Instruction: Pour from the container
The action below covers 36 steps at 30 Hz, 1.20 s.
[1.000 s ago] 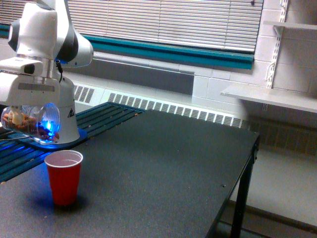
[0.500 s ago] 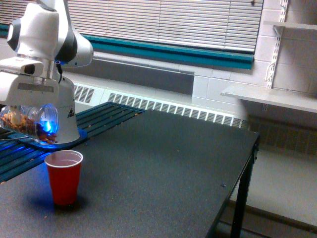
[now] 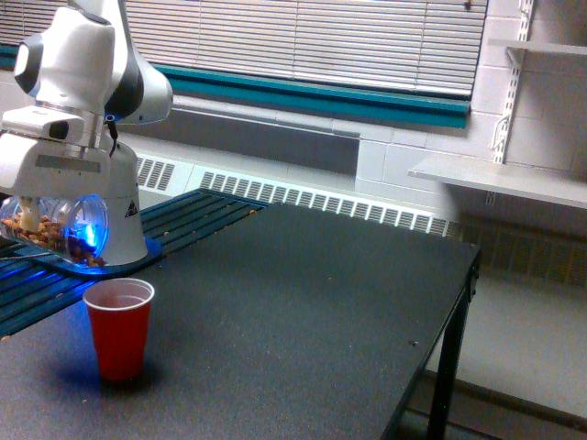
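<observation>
The end effector [image 3: 32, 215] grips the clear jar [image 3: 53, 227] lying almost on its side at far left, up and left of the red cup [image 3: 118, 326] on the tabletop [image 3: 303, 312].

White arm [image 3: 83, 64], claw [image 3: 37, 215] nearly sideways.

Container [image 3: 50, 229] shifted slightly toward exterior view's left and a little higher versus 1.0 s ago, farther from above red cup [image 3: 119, 327]. Brown bits now spread low along its underside. Blue glow unchanged in place.
</observation>
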Available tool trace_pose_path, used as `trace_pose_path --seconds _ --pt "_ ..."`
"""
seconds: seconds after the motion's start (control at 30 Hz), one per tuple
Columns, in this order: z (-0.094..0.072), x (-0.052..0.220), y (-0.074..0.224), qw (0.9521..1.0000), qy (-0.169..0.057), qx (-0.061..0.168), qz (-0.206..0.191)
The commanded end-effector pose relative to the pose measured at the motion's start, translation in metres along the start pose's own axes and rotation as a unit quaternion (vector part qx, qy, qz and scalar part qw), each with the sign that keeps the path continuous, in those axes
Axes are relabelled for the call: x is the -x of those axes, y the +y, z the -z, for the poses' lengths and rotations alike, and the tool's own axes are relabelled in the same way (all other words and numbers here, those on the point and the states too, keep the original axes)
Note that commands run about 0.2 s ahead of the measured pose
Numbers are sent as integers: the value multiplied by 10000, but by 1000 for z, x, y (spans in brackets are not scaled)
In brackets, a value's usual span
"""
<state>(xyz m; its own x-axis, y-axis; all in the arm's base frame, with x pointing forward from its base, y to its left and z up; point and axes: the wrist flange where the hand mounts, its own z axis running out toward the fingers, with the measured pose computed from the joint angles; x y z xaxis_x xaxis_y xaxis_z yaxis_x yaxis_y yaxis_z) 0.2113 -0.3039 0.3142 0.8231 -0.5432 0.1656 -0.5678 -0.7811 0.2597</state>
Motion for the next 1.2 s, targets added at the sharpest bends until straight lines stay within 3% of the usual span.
trace_pose_path --seconds 0.03,1.2 --pt "3 -5 -4 10000 10 54 -14" --pt "7 -10 -11 9990 -74 385 224"
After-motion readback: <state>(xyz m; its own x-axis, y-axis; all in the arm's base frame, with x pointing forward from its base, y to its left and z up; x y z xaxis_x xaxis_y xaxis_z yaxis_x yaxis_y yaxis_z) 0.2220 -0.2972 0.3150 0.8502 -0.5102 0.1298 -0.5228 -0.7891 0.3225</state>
